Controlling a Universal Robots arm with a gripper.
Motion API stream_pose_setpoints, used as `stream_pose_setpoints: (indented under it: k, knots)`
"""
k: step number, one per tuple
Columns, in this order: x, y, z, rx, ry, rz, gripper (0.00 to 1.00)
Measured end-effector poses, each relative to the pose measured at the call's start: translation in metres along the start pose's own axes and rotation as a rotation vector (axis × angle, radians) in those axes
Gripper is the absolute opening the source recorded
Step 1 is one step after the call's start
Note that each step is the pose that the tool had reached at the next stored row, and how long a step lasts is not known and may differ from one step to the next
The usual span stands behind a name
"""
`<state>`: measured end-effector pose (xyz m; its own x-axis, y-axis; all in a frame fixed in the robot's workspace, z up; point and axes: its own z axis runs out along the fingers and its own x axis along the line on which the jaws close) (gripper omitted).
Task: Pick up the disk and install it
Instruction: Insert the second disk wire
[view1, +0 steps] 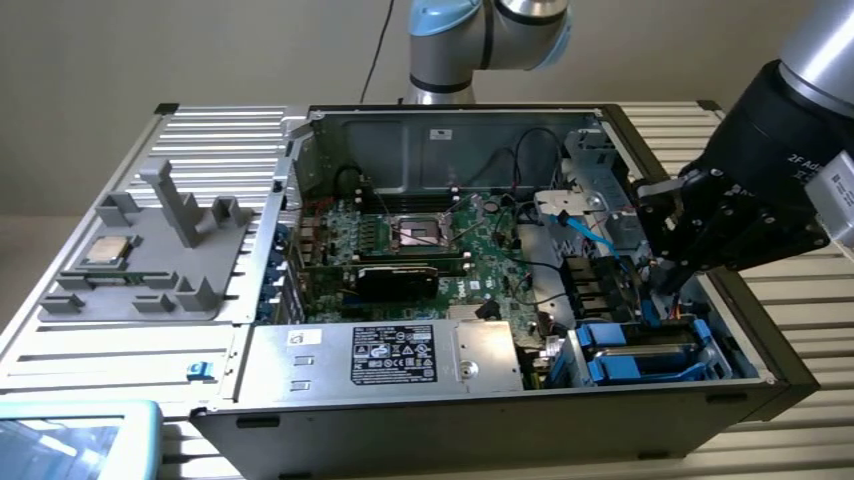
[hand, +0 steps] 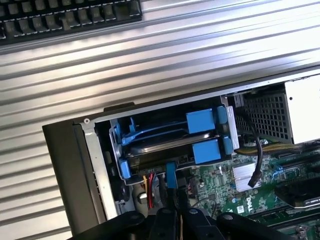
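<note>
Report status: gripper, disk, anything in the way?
Gripper shut, over the drive bay. Disk seated in blue carrier. Red cable and blue cable close by the fingertips.

The arm's pale blue and silver joint (view1: 487, 35) stands behind the open computer case (view1: 441, 140), at its far wall. The black wrist section (view1: 767, 165) comes in over the case's edge on the exterior view's right, angled down into the case. The end effector (hand: 175, 210) is lowered inside that side of the case, its two black fingers (hand: 167, 220) pressed together, tips pointing down.
</note>
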<state>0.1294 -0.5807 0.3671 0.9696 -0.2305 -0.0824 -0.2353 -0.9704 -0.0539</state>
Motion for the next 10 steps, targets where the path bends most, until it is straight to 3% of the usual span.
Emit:
stream_pose_setpoints:
  k: [5,10]
  knots:
    - [-0.0043,0.0016,0.0013,-0.0002,-0.0002,-0.003,0.11]
    - [-0.0044,0.0017,0.0025,-0.0067,-0.0038,-0.083,0.11]
